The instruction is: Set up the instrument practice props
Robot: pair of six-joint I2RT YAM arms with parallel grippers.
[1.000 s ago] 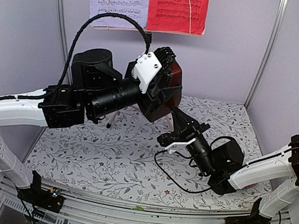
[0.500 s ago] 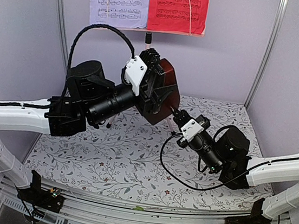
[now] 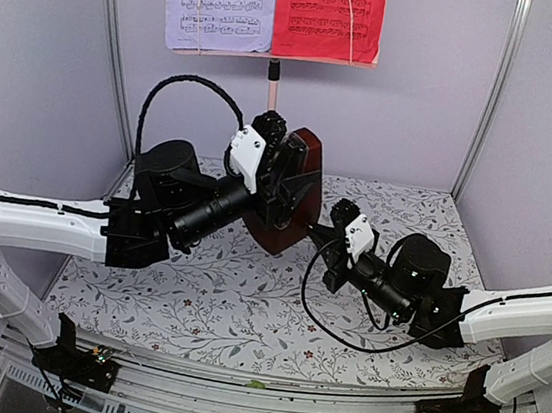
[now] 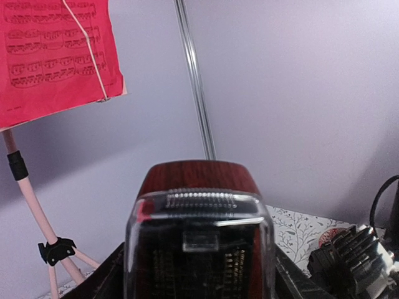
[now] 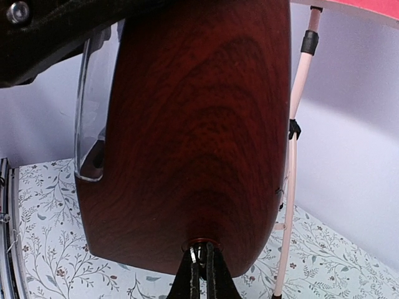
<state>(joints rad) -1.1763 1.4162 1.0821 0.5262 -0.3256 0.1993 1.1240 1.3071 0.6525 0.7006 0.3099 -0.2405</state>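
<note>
left gripper (image 3: pixel 278 170) clamped on dark brown wooden pyramid metronome (image 3: pixel 293 197), jaws spread wide on its two sides, clear front cover facing the left wrist camera. metronome sits tilted at centre of top view and looks lifted off the floral-print table cover (image 3: pixel 244 303). right gripper (image 5: pixel 201 265) fingers pressed together, tips touching a small round fitting low on the metronome's wood side, coming in from its 4 o'clock in top view. cannot tell if anything thin is pinched. pink tripod music stand (image 3: pixel 273 75) at 12 o'clock behind metronome, apart from it. lilac sheet of printed music (image 3: pixel 218 3) and red sheet of printed music (image 3: pixel 330 12) side by side on its desk, lilac at 9 o'clock of red.
</note>
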